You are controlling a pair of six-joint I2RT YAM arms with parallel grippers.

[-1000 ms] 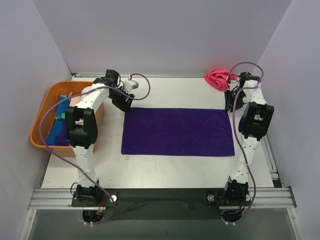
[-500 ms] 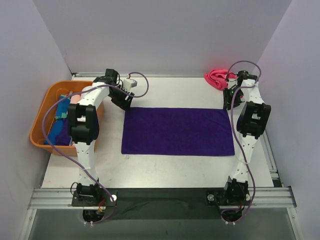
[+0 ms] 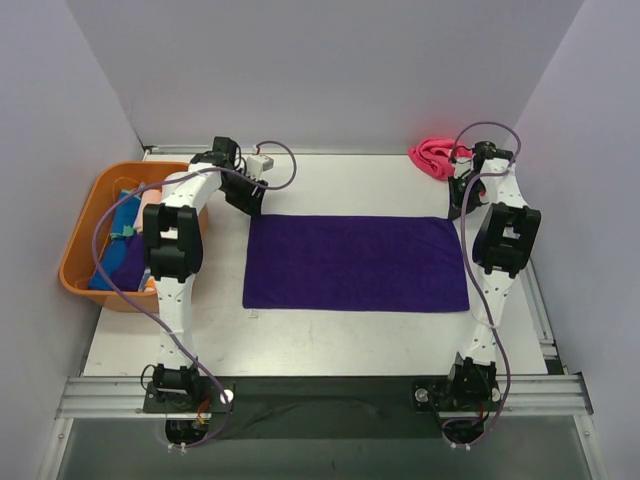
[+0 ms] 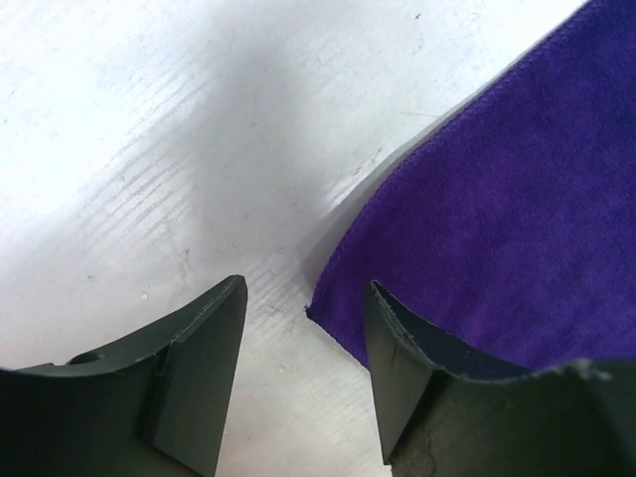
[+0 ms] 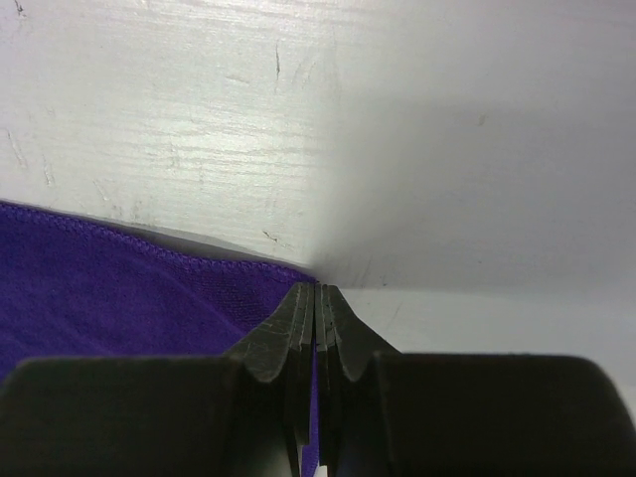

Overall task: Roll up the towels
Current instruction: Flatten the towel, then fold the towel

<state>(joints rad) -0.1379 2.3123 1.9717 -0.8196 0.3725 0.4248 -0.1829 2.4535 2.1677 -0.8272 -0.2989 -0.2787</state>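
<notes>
While your grippers sit at its far corners, the flat dark purple cloth towel [image 3: 356, 264] lies mid-table.
Its near long edge runs left to right across the white table [image 3: 320, 345], long axis crosswise to both arms, surface smooth and unrolled. At the far left corner your left gripper [image 4: 303, 298] stands with jaws apart, the corner tip between them, nothing pinched. At the far right corner your right gripper [image 5: 315, 290] is clamped on the hem, a purple sliver between its jaws. Each arm is nearest its own corner, so the roll likely runs from the far edge toward the bases. Beyond, a crumpled hot pink towel [image 3: 432, 157] lies back right.
</notes>
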